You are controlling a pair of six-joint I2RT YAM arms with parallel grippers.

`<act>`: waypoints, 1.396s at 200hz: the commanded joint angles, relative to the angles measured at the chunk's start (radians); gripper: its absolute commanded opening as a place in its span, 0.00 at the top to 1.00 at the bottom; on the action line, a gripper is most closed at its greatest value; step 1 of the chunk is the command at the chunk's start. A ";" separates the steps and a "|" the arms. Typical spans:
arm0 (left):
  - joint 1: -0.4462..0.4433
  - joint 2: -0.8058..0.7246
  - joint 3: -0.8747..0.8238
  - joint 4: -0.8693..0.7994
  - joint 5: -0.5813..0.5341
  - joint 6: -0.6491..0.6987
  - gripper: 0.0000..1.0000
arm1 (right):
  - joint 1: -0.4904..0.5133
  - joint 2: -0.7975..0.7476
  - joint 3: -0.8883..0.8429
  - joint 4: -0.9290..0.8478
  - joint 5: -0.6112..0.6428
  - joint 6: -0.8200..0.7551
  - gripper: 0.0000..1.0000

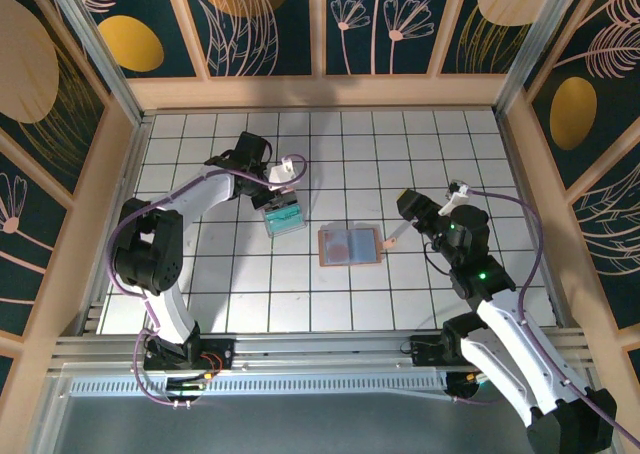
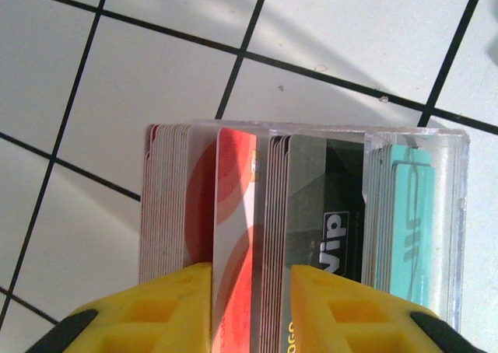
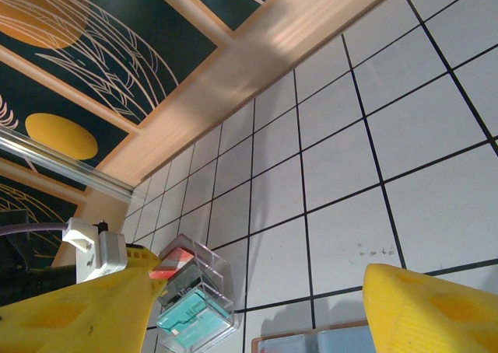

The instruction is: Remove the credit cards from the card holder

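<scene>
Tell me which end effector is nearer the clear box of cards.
Left. The left end effector is at the clear box, fingers flanking a red card in it; the right end effector is well to its right, past the card holder.

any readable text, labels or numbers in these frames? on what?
"ViP": white, sideways, on the dark grey card standing in the clear box.
Yellow letters at that card's lower edge: cut off, unreadable.
Pale marks on the teal card: too blurred to read.
On the card holder: nothing legible.
</scene>
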 commanded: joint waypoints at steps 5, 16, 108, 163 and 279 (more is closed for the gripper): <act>-0.002 -0.017 0.012 -0.055 -0.033 -0.017 0.66 | 0.004 -0.010 -0.004 0.027 0.023 0.013 0.28; -0.001 -0.030 0.013 -0.058 -0.035 -0.022 0.66 | 0.003 -0.009 -0.002 0.026 0.023 0.011 0.28; -0.001 -0.229 0.065 -0.075 -0.099 -0.148 0.52 | 0.051 0.087 0.048 -0.066 0.054 -0.022 0.40; -0.002 -0.433 -0.065 0.229 -0.143 -0.521 0.01 | 0.229 0.250 0.142 -0.242 0.210 -0.015 0.50; -0.079 -0.882 -0.638 0.629 -0.315 -1.259 0.01 | 0.560 0.747 0.403 -0.417 0.292 -0.032 0.58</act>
